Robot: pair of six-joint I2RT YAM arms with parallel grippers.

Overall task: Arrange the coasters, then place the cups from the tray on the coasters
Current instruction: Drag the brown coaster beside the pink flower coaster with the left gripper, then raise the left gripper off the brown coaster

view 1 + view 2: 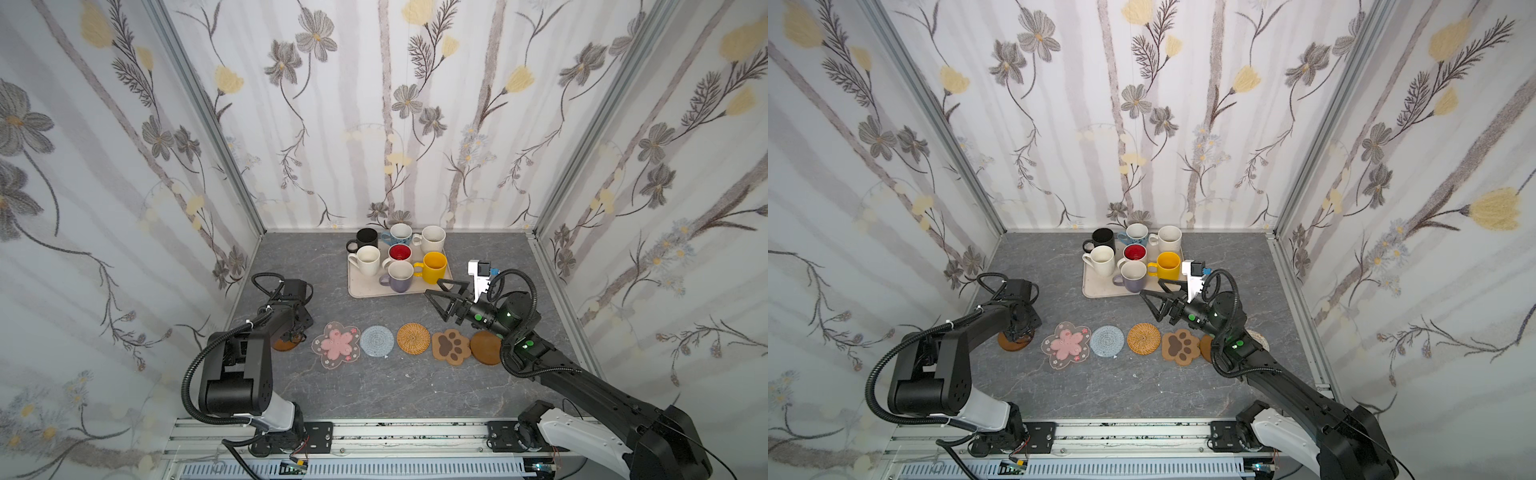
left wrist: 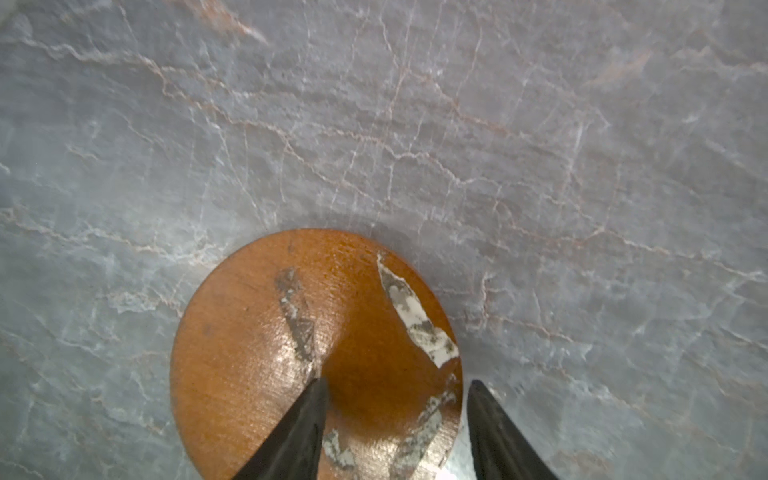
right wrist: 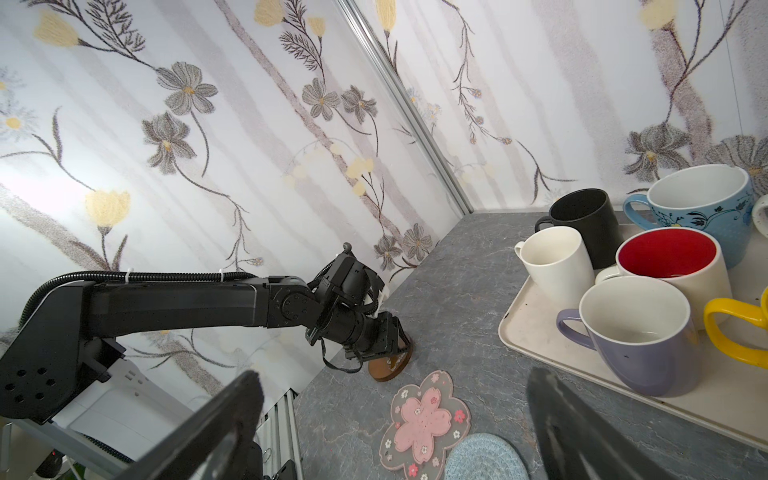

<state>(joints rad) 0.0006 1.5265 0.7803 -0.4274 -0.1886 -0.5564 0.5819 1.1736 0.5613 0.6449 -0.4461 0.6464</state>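
Left fingers [image 2: 291, 436] sat apart over the wooden disc [image 1: 1011, 345] (lower left), right fingers [image 3: 232, 419] spread wide near the tray [image 1: 365, 287].

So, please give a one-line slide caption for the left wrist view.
Left pincer, jaws apart, over the edge of a scuffed brown wooden coaster on grey stone-patterned tabletop.

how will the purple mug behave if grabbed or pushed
The purple mug looks like glazed ceramic, so probably rigid, fairly heavy and slippery. It stands upright on the tray, so a low push should slide it, not tip it. The yellow mug and red-lined mug stand close, so knocks seem likely.
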